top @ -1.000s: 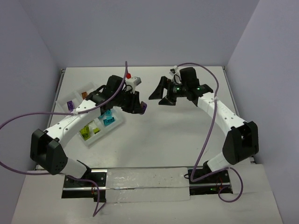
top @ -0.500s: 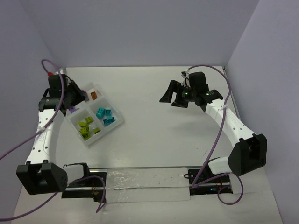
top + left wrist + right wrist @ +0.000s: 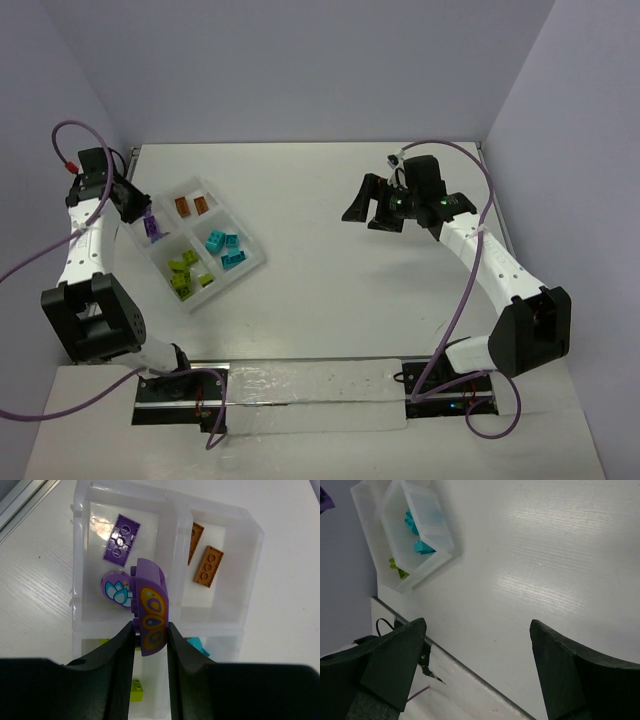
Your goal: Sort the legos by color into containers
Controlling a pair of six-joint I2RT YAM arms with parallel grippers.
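You are looking at no readable words, numbers or brand marks; the purple brick (image 3: 150,615) is showing only a printed pattern.

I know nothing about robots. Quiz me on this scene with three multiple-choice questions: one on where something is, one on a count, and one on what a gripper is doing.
1. Above which part of the tray does the left gripper hold its purple piece?
A) the purple compartment
B) the orange-brown compartment
C) the lime green compartment

2. How many orange-brown bricks lie in their compartment?
A) one
B) two
C) four

3. What state is the right gripper in?
A) open and empty
B) shut on a turquoise brick
C) shut on the tray's rim

Answers:
1 A: the left wrist view shows the piece over the compartment with two other purple pieces.
2 B: two flat bricks lie side by side.
3 A: its fingers stand wide apart over bare table.
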